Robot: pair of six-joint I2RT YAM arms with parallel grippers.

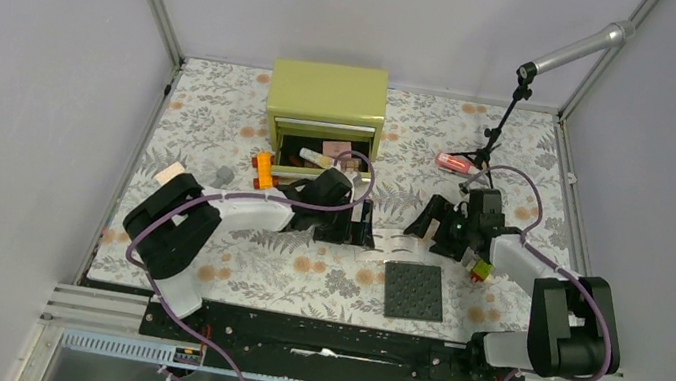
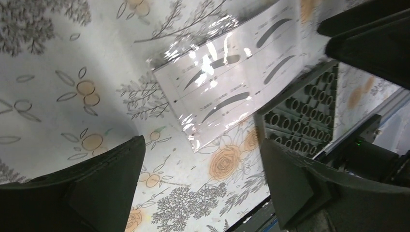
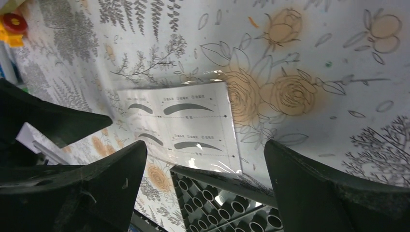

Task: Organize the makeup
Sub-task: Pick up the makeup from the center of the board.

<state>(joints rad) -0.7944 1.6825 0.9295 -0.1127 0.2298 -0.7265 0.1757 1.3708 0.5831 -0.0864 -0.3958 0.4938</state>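
A glossy white eyebrow stencil sheet lies flat on the floral cloth between my two grippers, its near edge against the dark studded plate. The sheet shows ahead of my open left gripper, whose fingers hold nothing. My right gripper is open too, over the sheet and the plate's rim. More makeup lies in the open drawer of the green box. A pink-red tube rests on the cloth at the back right.
An orange toy car sits left of the drawer. A black microphone stand rises at the back right. A small coloured cube lies by the right arm. A peach item and a grey one lie at the left.
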